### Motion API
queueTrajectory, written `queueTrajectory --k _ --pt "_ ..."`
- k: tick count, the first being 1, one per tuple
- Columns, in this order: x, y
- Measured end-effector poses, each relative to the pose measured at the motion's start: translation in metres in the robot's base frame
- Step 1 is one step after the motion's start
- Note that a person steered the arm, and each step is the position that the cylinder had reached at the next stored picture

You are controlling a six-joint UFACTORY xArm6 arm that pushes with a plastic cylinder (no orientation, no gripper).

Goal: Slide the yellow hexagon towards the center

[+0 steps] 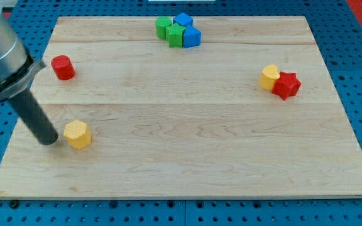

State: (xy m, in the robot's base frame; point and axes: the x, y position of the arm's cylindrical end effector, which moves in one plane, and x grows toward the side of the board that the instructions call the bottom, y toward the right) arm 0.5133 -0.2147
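Observation:
The yellow hexagon (78, 134) lies on the wooden board (187, 150) at the view's lower left. My tip (49, 140) rests on the board just to the left of the hexagon, a small gap away or barely touching; I cannot tell which. The dark rod rises from the tip toward the view's upper left.
A red cylinder (62, 67) sits at the upper left. Two green blocks (169, 29) and two blue blocks (188, 31) cluster at the top middle. A second yellow block (269, 76) touches a red star (287, 85) at the right.

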Motion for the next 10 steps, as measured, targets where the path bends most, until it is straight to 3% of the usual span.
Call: queueTrajectory --k 1,3,4,5,10 --pt "-0.003 0.036" --pt "0.037 0.061" --pt "0.025 0.093" --pt "-0.006 0.143" --pt "-0.125 0.167"
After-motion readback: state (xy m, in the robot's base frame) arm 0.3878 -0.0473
